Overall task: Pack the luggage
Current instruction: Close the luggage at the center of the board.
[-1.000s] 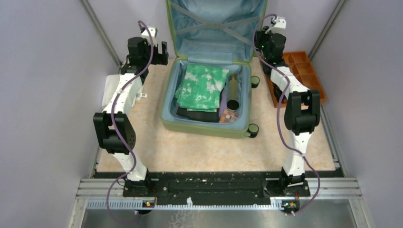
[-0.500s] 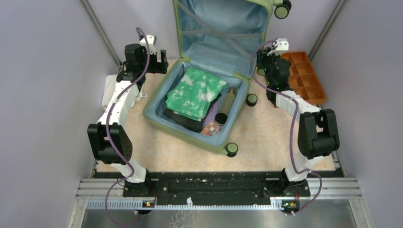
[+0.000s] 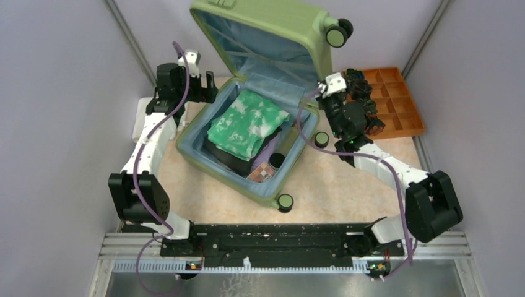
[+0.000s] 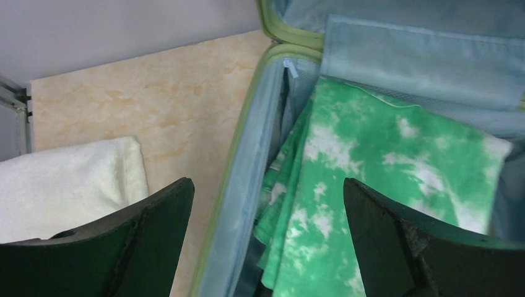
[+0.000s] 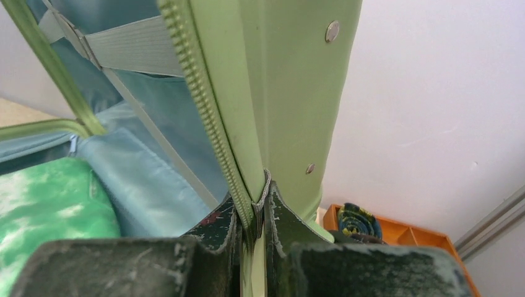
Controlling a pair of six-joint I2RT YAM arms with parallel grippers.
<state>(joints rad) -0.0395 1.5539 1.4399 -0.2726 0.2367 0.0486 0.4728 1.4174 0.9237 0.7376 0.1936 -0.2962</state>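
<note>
- The luggage (image 3: 282,25) lies open and skewed at the middle of the table (image 3: 353,185), its lid raised at 12 o'clock and leaning over the packed lower half.
- The right tool (image 5: 252,216) is clamped on the lid's zipper edge at the luggage's 2 o'clock corner, its fingers pressed together on either side of the green rim.
- The left tool (image 4: 267,210) hangs with fingers spread wide over the lower shell's rim at 10 o'clock, one finger above the table, the other above the contents, gripping nothing.
- Inside, a green tie-dye garment (image 3: 247,124) lies on top of dark clothing (image 3: 226,154); a dark bottle (image 3: 277,159) and a small patterned box (image 3: 263,172) lie along the wheel-side wall.
- A white towel (image 4: 62,179) lies at 9 o'clock by the table's left edge, near the shell but apart from it.
- The orange compartment tray (image 3: 405,105) sits at 2 o'clock along the right wall, just behind the right wrist.
- Bare table shows from 4 to 7 o'clock, between the luggage's near corner and the arm bases; at 9 o'clock only a narrow strip is free.
</note>
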